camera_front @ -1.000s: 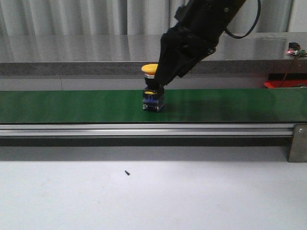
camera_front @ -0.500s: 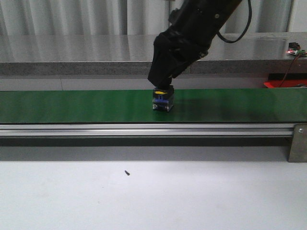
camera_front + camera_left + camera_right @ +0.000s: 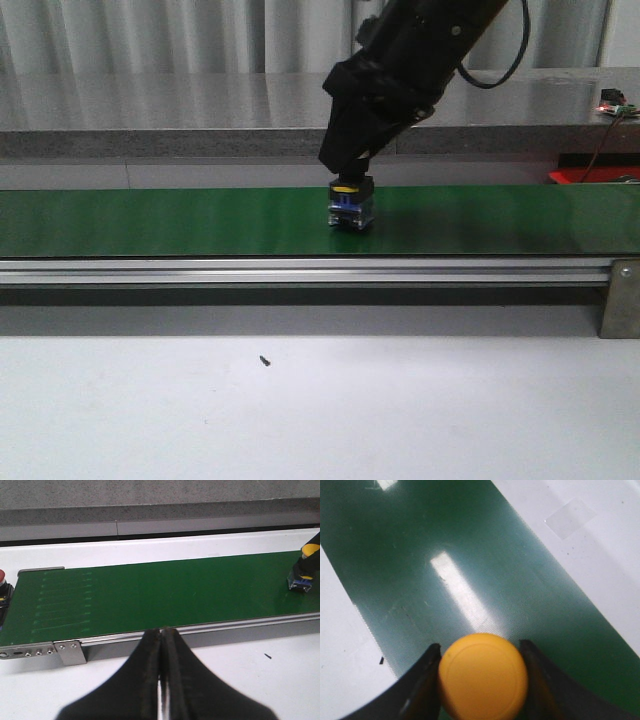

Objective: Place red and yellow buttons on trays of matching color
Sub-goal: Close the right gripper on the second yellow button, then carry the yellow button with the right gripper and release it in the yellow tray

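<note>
A yellow button [image 3: 351, 208], with a yellow cap on a black and blue body, stands upright on the green conveyor belt [image 3: 150, 220]. My right gripper [image 3: 350, 186] comes down on it from above. In the right wrist view the gripper [image 3: 480, 646] is shut on the round yellow cap [image 3: 482, 676], one black finger against each side. The left wrist view shows the same yellow button [image 3: 303, 575] at the belt's far right and a red button [image 3: 2, 581] cut off at the belt's left end. My left gripper [image 3: 162, 630] is shut and empty in front of the belt's rail. The yellow tray is out of view.
A red tray [image 3: 590, 176] shows partly behind the belt at the far right, with a small circuit board [image 3: 612, 104] on the grey ledge above it. An aluminium rail [image 3: 300, 270] runs along the belt's front. A tiny black speck [image 3: 265, 360] lies on the white table.
The yellow button has shifted right along the belt. My right gripper came down over its cap and moved right with it. The cap is now hidden in the front view.
</note>
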{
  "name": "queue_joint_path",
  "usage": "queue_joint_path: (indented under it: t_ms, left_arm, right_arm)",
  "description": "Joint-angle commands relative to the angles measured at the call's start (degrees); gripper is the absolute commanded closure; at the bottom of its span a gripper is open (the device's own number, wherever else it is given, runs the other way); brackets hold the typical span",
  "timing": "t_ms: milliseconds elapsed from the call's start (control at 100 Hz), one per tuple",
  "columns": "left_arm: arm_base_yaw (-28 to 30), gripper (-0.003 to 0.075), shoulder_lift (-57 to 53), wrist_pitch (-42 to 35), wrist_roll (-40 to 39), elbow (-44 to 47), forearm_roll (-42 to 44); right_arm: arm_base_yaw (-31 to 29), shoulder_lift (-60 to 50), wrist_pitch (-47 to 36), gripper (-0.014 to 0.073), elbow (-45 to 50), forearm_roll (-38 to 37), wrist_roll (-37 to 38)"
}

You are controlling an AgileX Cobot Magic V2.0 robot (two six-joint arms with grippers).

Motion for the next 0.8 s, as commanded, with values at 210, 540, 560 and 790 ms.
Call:
queue_joint_path:
  t_ms: [210,540,560,790]
  left_arm:
    - [-0.4,0.0740,0.2,-4.0,-0.2,-1.4,-1.5]
    - [-0.4,0.0740,0.2,-4.0,-0.2,-1.4,-1.5]
    - [-0.4,0.0740,0.2,-4.0,-0.2,-1.4,-1.5]
    - [-0.4,0.0740,0.2,-4.0,-0.2,-1.4,-1.5]
  right_arm:
    - [-7.3,-11.9,-1.8,0.0410,4.9,2.0,2.0]
    - [-20.5,-22.9,-3.9,0.0410,16.7,2.0,2.6]
    - [-21.5,-23.6,-3.9,0.0410,17.4,2.0,2.6]
    - [-32.2,-29.8,-4.6,0.0410,24.7,2.0,2.6]
